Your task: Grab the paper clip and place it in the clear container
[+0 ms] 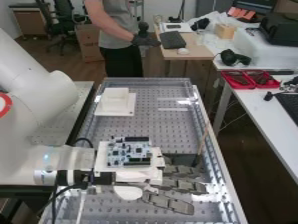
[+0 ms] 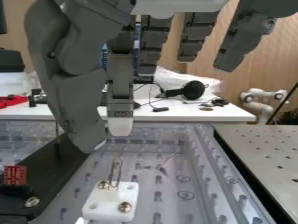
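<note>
Over the near half of the perforated bench (image 1: 143, 132) is the hand (image 1: 181, 185), its fingers stretched toward the right edge. In the wrist view the hand (image 2: 80, 95) hangs with thumb and fingers fairly straight and apart, nothing held between them. Below the thumb and one finger, a thin bent wire (image 2: 117, 175), perhaps the paper clip, stands up from a small white block (image 2: 114, 202) with screws; the fingers do not touch it. Clear glints (image 1: 216, 192) lie by the fingertips; I cannot tell whether they belong to the clear container.
A white square fixture (image 1: 116, 102) sits at the bench's far left. A thin brown stick (image 1: 202, 142) leans near the right edge. Red trays (image 1: 249, 79) rest on the white side table (image 1: 256, 107). A black fixture (image 2: 56, 162) stands beside the white block.
</note>
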Tool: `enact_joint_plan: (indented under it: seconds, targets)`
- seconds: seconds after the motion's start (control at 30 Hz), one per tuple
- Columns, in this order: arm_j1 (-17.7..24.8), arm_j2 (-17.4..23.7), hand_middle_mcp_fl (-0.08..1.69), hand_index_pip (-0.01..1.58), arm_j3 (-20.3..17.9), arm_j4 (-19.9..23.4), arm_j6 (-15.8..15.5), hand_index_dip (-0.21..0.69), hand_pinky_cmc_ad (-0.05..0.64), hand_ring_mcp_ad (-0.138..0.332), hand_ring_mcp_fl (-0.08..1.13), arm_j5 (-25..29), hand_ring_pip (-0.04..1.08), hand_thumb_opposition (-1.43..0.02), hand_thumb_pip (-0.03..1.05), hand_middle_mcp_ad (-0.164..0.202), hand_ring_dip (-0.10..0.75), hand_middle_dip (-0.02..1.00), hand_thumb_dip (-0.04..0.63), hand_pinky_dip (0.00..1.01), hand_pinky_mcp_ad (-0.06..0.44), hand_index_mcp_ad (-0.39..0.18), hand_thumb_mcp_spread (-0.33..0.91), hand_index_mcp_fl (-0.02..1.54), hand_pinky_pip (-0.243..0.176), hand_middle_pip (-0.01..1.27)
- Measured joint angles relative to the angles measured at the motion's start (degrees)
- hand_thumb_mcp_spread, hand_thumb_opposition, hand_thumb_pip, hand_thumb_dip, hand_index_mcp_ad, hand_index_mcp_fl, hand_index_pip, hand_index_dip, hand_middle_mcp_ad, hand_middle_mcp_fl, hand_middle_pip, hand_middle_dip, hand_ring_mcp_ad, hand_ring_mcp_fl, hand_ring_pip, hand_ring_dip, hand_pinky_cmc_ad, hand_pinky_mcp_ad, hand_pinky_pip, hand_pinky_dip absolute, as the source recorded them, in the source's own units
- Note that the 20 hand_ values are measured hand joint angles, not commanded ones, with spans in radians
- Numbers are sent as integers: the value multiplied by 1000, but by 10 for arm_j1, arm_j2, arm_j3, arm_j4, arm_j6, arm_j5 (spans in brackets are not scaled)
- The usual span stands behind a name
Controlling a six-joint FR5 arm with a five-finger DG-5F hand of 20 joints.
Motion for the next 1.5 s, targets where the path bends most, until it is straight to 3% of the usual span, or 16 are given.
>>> enact_joint_plan:
  seconds: [0.33, 0.8, 1.5]
  targets:
    - [0, -10, 122, 1375, 10, -9, -2, 106, 328, 75, 14, -5, 103, -860, 499, -75, 73, 157, 227, 143, 215, -188, 572, 506, 3, 138]
    - [-6, -21, 122, 1264, 25, -23, -7, 94, 346, 75, 16, -12, 105, -855, 499, -75, 75, 159, 227, 148, 215, -188, 532, 408, 17, 138]
    - [-8, -45, 122, 1285, 47, -34, -8, 87, 346, 75, 16, -25, 101, -843, 499, -75, 75, 157, 227, 148, 215, -188, 531, 428, 17, 136]
